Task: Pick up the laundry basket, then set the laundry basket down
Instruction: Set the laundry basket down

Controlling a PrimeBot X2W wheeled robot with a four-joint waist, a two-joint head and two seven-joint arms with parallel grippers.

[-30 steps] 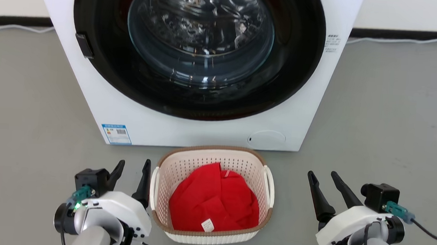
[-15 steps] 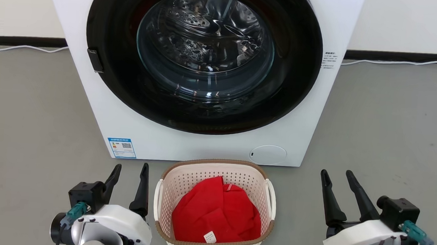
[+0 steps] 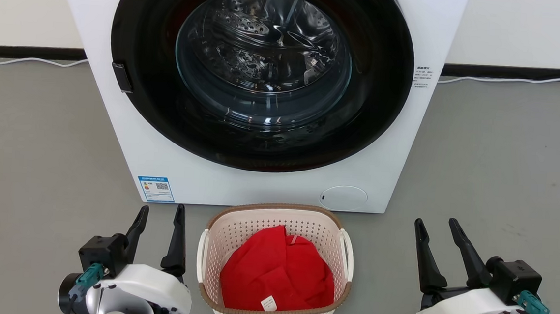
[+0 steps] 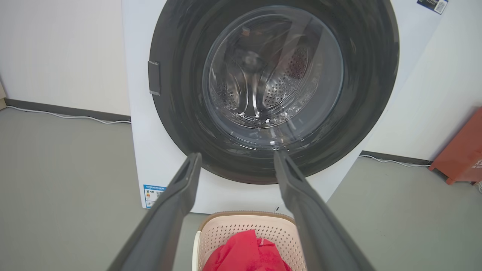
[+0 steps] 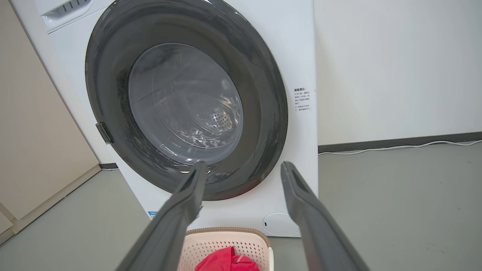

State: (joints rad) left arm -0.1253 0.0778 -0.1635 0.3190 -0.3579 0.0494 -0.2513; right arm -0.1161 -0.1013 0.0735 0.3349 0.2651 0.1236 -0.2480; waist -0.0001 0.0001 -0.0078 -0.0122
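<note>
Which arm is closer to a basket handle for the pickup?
Left. The left gripper is open, its inner finger just beside the left handle of the basket. The right gripper, also open, stands well off the right handle, with bare floor between.

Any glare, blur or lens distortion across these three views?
Head view: sharp, evenly lit; bright reflections streak the washing machine's door glass, and the laundry basket is glare-free. Left wrist view: wide-angle slant on the machine's edges, and its own fingers look soft. Right wrist view: same slant, mild sheen on the glass.
</note>
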